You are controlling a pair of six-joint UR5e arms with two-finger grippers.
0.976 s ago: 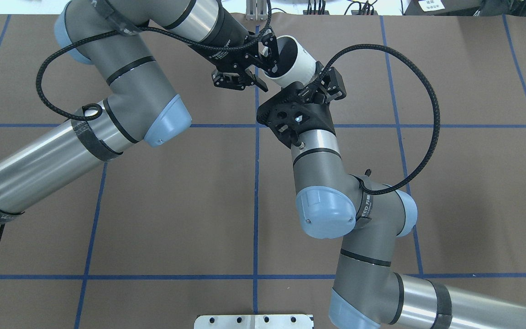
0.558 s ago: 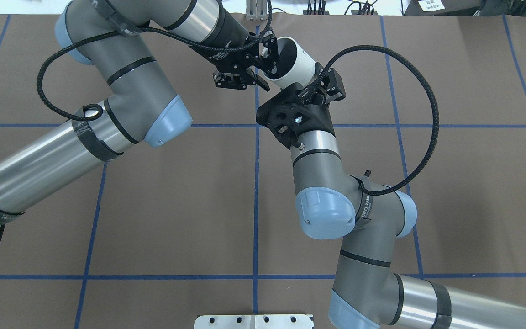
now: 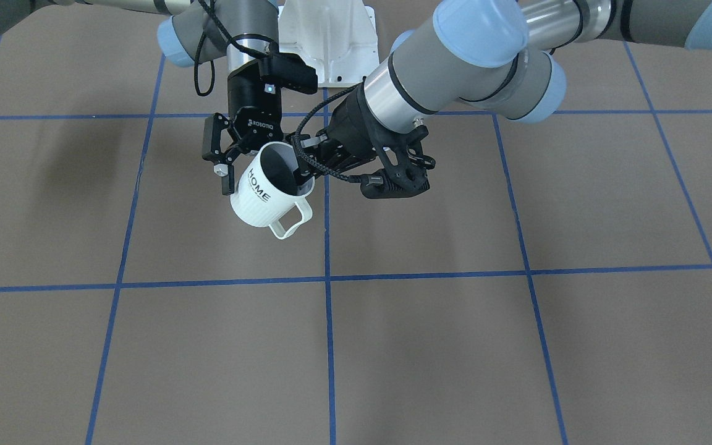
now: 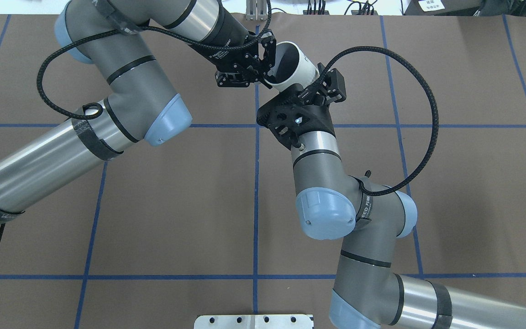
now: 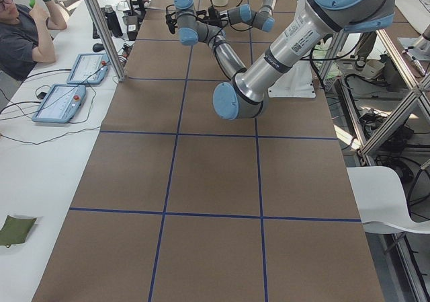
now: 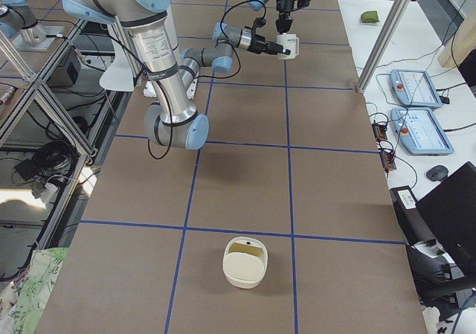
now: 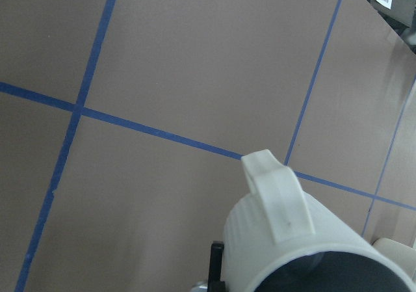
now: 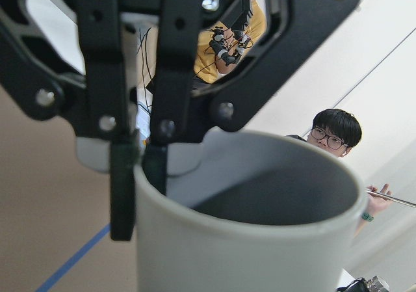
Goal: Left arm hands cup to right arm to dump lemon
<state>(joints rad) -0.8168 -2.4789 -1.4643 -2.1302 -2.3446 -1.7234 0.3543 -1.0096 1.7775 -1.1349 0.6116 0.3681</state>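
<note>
Two grippers meet at the cup (image 3: 263, 199), which hangs in the air above the table (image 3: 455, 346). The left gripper (image 3: 305, 174) is clenched on the cup's rim: one finger is inside the mouth and the other is outside on the wall, as the right wrist view shows clearly. The right gripper (image 4: 329, 83) has its jaws spread wide. One of its fingers (image 3: 227, 176) lies just beside the cup's outer wall, on the side far from the left gripper. Its other finger is hidden behind the cup, and I cannot tell whether any pad touches.

The table carries a brown cover divided by blue tape lines (image 3: 327, 309). A cream container (image 6: 244, 262) stands on it, well apart from both grippers. Beside the table is a white bench (image 5: 33, 174) with two controller tablets (image 6: 411, 88) and a green cloth (image 5: 13, 229); a person (image 5: 17, 43) sits there.

The cup is tilted. Its long axis runs slanted from the mouth, which opens upward toward the left gripper, down to the base near the right gripper's visible fingertip. The handle (image 3: 291, 224) points away from both gripper bodies. The black "HOME" lettering (image 3: 259, 186) sits on the wall next to that visible finger.
</note>
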